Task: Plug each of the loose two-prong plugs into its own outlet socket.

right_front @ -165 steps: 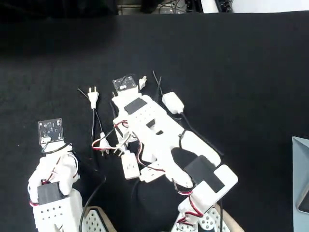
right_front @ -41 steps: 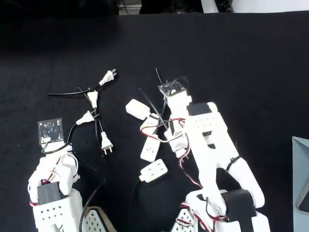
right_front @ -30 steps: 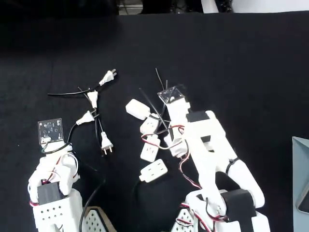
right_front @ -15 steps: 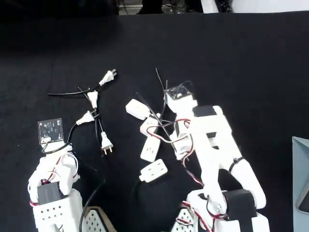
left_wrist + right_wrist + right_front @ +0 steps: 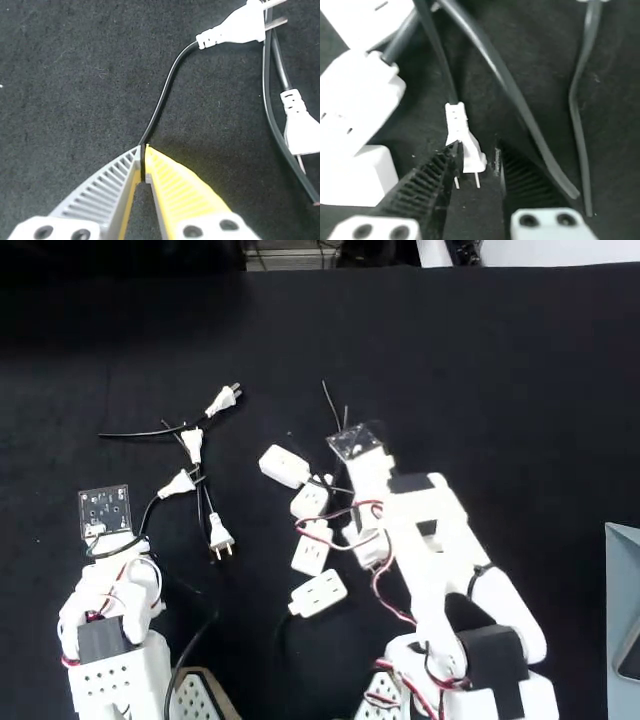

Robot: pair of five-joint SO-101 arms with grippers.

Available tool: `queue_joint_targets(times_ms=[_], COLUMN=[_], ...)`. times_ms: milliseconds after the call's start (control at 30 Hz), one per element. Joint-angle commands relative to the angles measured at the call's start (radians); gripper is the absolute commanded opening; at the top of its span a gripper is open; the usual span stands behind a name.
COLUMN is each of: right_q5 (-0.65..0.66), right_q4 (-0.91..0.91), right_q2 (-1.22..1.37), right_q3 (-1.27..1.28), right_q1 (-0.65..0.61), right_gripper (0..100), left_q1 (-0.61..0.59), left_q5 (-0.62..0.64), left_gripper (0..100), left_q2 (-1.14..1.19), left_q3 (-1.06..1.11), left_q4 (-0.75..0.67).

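**Closing squarely on the small plug**

Our right tool (image 5: 475,150) stands partly open astride a small white plug (image 5: 465,142), which lies on the table (image 5: 520,390) just beside the outlet sockets (image 5: 355,95). One finger seems to touch the plug; the other stands off. We should centre first, then close on the moulded body, clear of the prongs and the thick cords (image 5: 505,85). Our left tool (image 5: 143,152), well apart from the sockets, is pinched shut on a thin black cord (image 5: 165,95).

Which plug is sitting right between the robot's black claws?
The little white plug inside the open jaws of the right gripper, its prongs pointing back toward the wrist. The other plugs lie loose across the table, far from it.
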Motion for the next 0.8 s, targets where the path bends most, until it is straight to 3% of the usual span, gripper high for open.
queue_joint_targets(times_ms=[0,300,433,767], right_q5=[-0.051,-0.071,-0.078,-0.086], right_q4=[-0.006,-0.005,-0.002,0.236], right_q2=[0.035,0.061,0.053,0.059], right_q3=[0.016,0.018,0.007,-0.151], right_q1=[-0.061,-0.078,-0.078,-0.083], right_gripper=[11.4,10.5,0.9,2.8], left_q1=[-0.013,-0.013,-0.013,-0.013], left_q5=[0.006,0.005,0.005,0.005], left_gripper=[3,3,3,3], left_q2=[-0.011,-0.011,-0.011,-0.011], left_q3=[0.018,0.018,0.018,0.018], left_q4=[-0.021,-0.021,-0.021,-0.021])
